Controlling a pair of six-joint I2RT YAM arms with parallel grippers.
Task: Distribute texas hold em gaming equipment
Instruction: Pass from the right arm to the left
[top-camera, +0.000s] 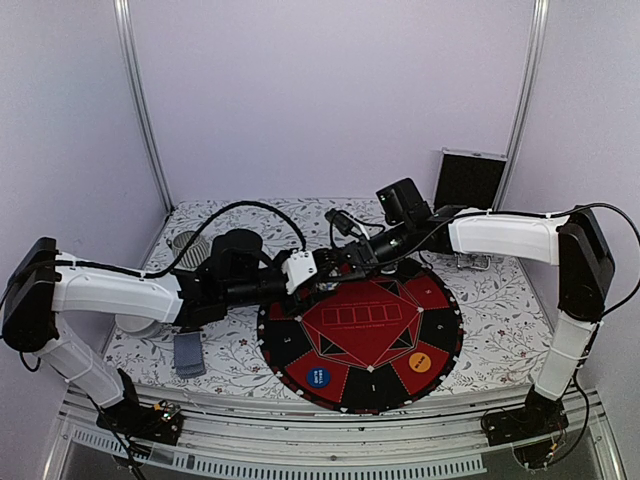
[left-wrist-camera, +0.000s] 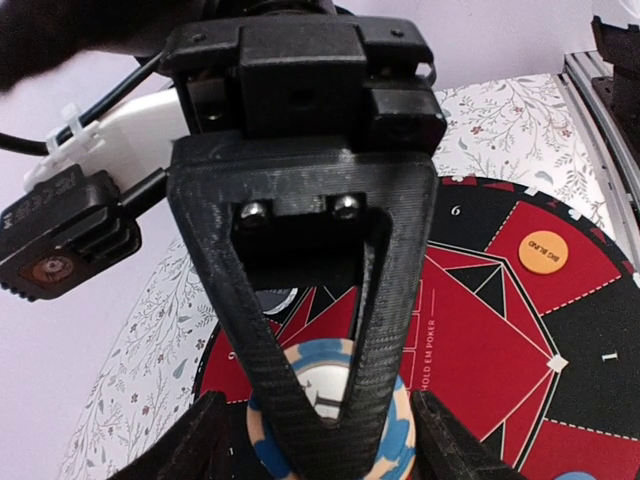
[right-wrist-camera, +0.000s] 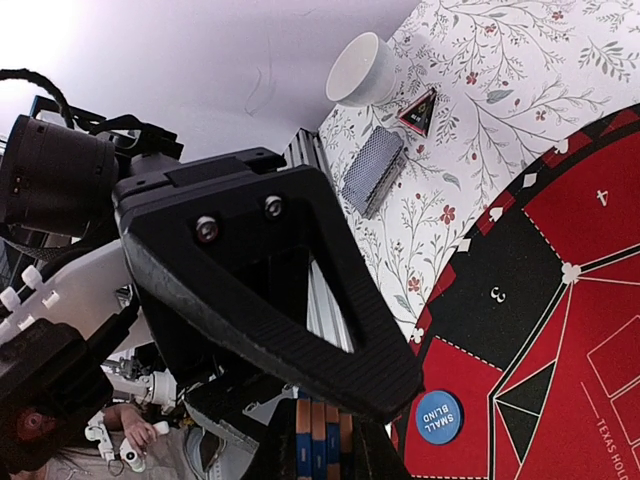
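Three laid: blue disc (top-camera: 318, 377), orange disc (top-camera: 420, 361), white-rimmed disc. Deck (top-camera: 188, 352) undealt. My right fingers (right-wrist-camera: 270, 290) pinch chips (left-wrist-camera: 318, 358); left fingers (left-wrist-camera: 195, 445) half-open around them.

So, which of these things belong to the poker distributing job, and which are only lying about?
For the job:
- poker chips
- deck of cards
- black case
- blue marker disc
- orange marker disc
- white-rimmed marker disc

Only lying about:
- white cup
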